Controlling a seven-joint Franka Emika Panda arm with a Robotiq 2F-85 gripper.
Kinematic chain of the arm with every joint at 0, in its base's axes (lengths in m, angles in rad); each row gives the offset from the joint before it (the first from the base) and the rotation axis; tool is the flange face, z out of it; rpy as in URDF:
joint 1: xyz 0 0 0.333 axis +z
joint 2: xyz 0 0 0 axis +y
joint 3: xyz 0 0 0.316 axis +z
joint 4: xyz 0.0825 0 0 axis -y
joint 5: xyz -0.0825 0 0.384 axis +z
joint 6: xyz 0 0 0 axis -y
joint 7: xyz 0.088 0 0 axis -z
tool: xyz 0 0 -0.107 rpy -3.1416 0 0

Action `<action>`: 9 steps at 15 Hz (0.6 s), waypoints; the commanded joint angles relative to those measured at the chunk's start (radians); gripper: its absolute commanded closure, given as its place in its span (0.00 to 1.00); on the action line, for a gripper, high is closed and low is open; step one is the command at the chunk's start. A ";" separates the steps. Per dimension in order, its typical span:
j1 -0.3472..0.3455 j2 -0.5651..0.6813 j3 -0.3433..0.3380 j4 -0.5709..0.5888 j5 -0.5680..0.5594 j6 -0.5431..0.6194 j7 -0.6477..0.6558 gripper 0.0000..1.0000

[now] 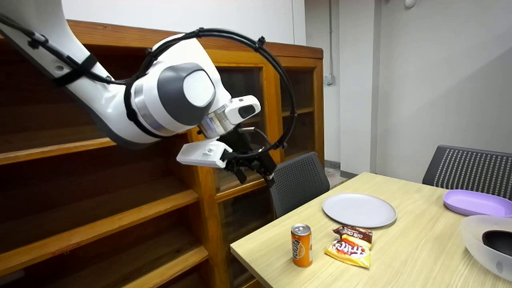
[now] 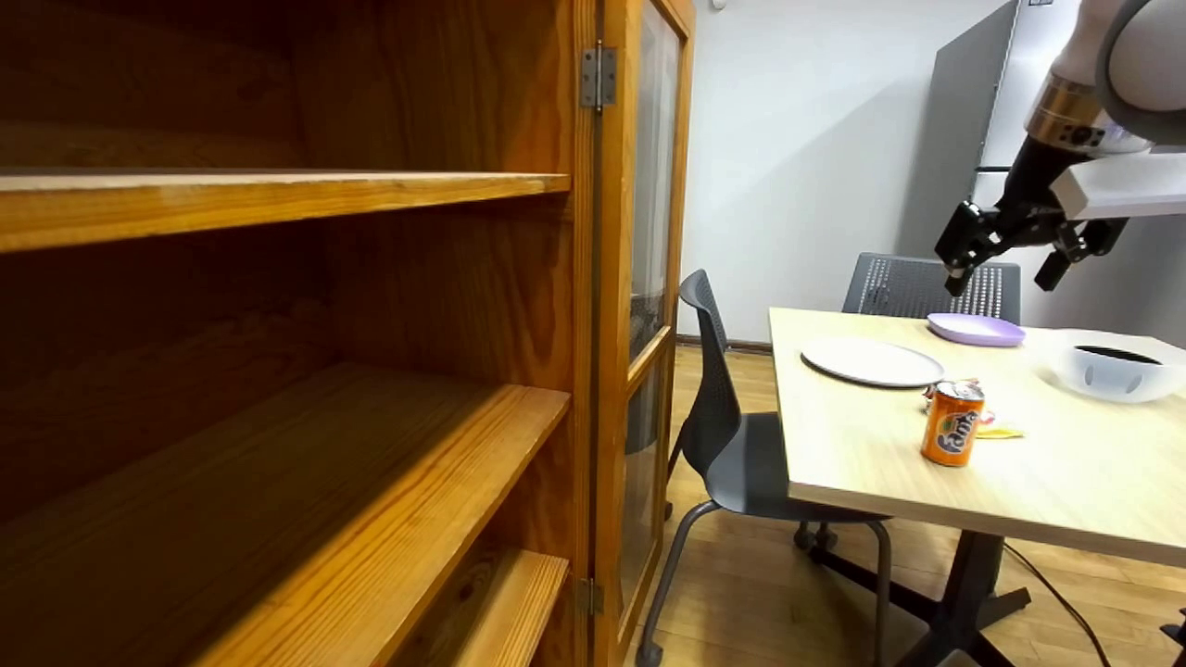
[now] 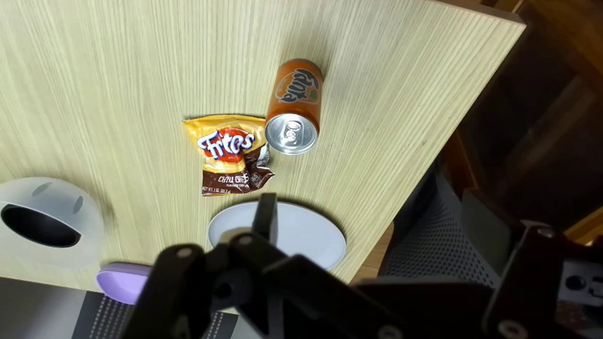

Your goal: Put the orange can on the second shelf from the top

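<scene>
On the pale wood-grained table (image 1: 420, 236), a yellow-brown foil packet (image 3: 228, 153) lies near the orange metal can (image 3: 297, 103); my wide-spread, empty black gripper (image 2: 1004, 279), if lowered off-centre, might snag both.

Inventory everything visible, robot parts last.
Wooden shelving unit: one, brown, left, both exterior views.
Long wooden shelves: three, brown, unit's open side.
Flat woodgrain table: one, pale, right of unit.
Cylindrical metal can: one, orange, upright on table.
Crinkled snack packet: one, mostly yellow, beside can.
Round plate: one, grey, on table.
Shallow rounded dish: one visible, purple, on table.
Translucent rounded bowl: one, whitish, on table.
Perforated chairs: two, grey, by table.
Boxy fixture: one, grey, background.
Jointed arm: one, white, raised.
Fingered tool: one, black, open, raised.
</scene>
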 commanded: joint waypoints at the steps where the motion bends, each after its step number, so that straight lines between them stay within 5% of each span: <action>1: -0.028 0.058 -0.001 0.000 -0.023 0.081 0.028 0.00; 9: -0.123 0.142 0.021 0.017 -0.084 0.137 0.066 0.00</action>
